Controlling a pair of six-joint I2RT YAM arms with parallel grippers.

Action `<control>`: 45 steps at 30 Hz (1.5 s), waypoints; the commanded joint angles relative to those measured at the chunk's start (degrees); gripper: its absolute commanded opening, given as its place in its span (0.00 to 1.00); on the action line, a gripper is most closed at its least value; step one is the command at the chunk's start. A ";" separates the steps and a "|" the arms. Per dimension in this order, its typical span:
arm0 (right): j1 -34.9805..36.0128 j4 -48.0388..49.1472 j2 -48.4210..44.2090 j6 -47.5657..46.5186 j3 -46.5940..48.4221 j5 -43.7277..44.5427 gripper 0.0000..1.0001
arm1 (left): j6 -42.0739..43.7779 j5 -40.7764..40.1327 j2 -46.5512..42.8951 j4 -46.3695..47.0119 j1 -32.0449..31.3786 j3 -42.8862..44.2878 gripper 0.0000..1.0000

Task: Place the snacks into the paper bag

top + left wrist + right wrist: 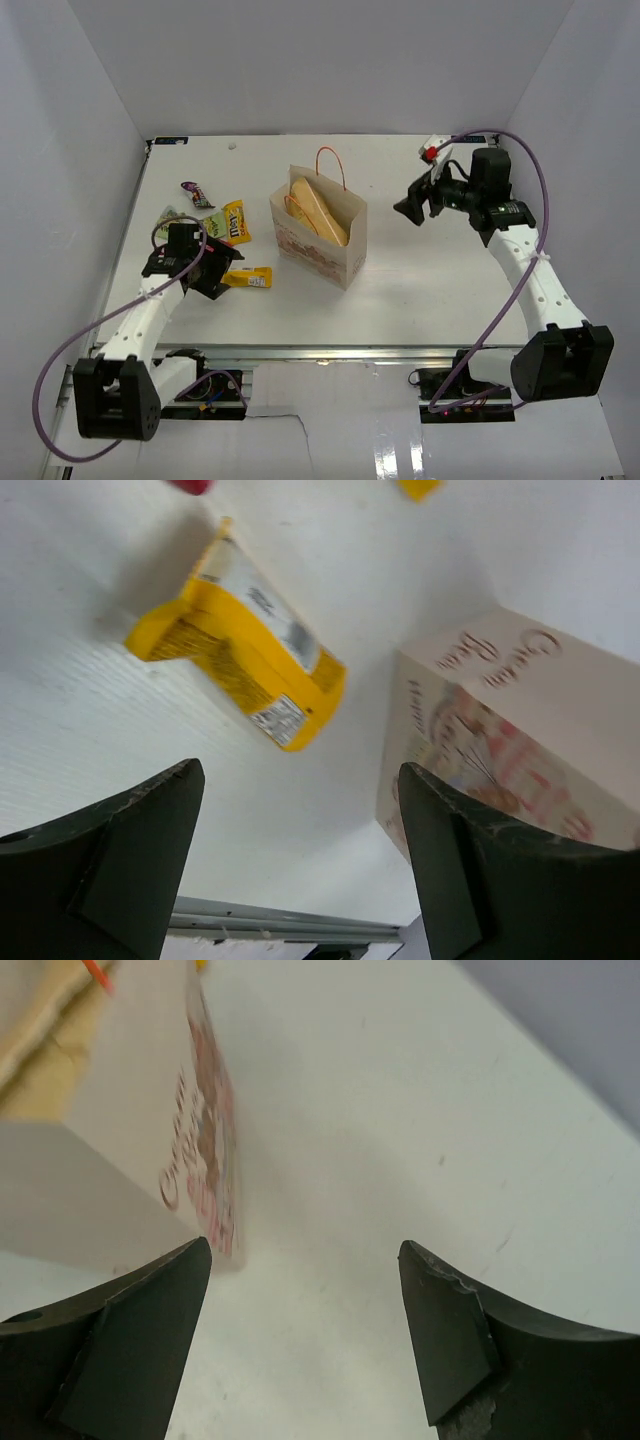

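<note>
Left pincer (298, 770), yellow M&M's packet (236, 222) beyond

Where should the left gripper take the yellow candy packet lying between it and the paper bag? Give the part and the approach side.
Take the yellow candy packet across its narrow width, near the middle, coming straight down from above. It lies flat on the table and is long, so its two long edges probably suit the open left gripper best.

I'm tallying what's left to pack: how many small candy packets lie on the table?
5 clearly, all left of the paper bag: purple packet farthest, two green packets, yellow packet beside them, nearer yellow packet by the left gripper. A red scrap may be a sixth.
</note>
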 commanded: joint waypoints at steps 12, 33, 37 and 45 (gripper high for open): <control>-5.26 -9.30 -6.16 -5.82 -12.04 -0.10 0.82 | -16.58 -10.99 23.55 4.06 -1.92 1.95 0.73; -6.22 -9.65 -5.19 -6.08 -10.72 -0.54 0.81 | 13.10 -10.41 -9.58 8.88 -2.27 22.06 0.07; -6.31 -9.48 -4.84 -5.91 -10.54 -0.98 0.81 | 15.94 -2.31 -2.39 13.19 -2.36 35.40 0.05; -6.49 -9.57 -6.33 -5.73 -11.68 -0.28 0.81 | 25.94 2.64 12.30 20.14 -16.19 49.14 0.04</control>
